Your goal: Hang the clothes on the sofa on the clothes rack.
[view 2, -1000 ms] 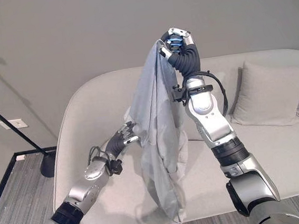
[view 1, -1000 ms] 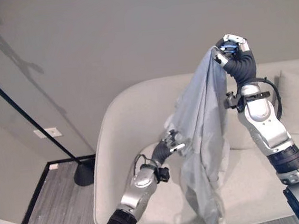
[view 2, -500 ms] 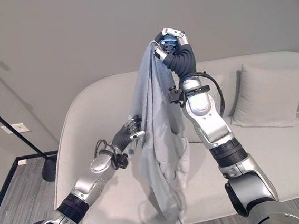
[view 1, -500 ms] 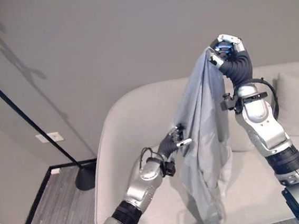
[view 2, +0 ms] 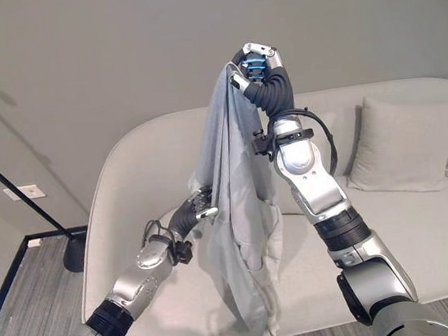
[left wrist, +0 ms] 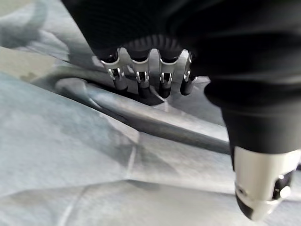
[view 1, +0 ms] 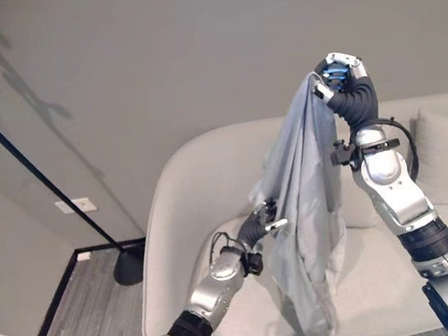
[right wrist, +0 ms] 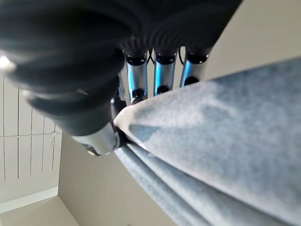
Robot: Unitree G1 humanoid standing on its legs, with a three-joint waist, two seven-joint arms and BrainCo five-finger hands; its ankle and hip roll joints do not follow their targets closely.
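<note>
Garment (view 2: 240, 214): one pale blue-grey piece of soft matte cloth, lifted clear above the sofa seat, hanging in long vertical folds with seams and a crumpled lower end near the seat's front edge.

Right hand (view 2: 255, 63): raised high above the sofa back, fingers curled and thumb closed, pinching a bunched top corner of the garment; in the right wrist view the cloth (right wrist: 221, 141) runs out from between thumb and fingers as a tight ridge.

Left hand (view 2: 202, 204): lower, at the garment's left edge about mid-height, over the seat's left part. In the left wrist view its fingers (left wrist: 141, 80) are bent down onto a thick rolled fold of the cloth, thumb held apart from them; whether the fold is truly gripped cannot be told.

Sofa (view 2: 137, 168): light beige, smooth upholstery, rounded curved backrest and left end, broad flat seat. Seat open to the right of the garment.

Cushion (view 2: 400, 145): same beige, squarish, leaning against the backrest toward the right end, well apart from the garment.

Clothes rack (view 1: 16, 156): thin black metal pole, tilted in view, ball-tipped top, round dark base on grey wood-grain floor (view 1: 87, 308), left of the sofa and well apart from both hands. Rack base stands right beside sofa's left end.

Wall (view 1: 158, 55): plain grey, smooth.
</note>
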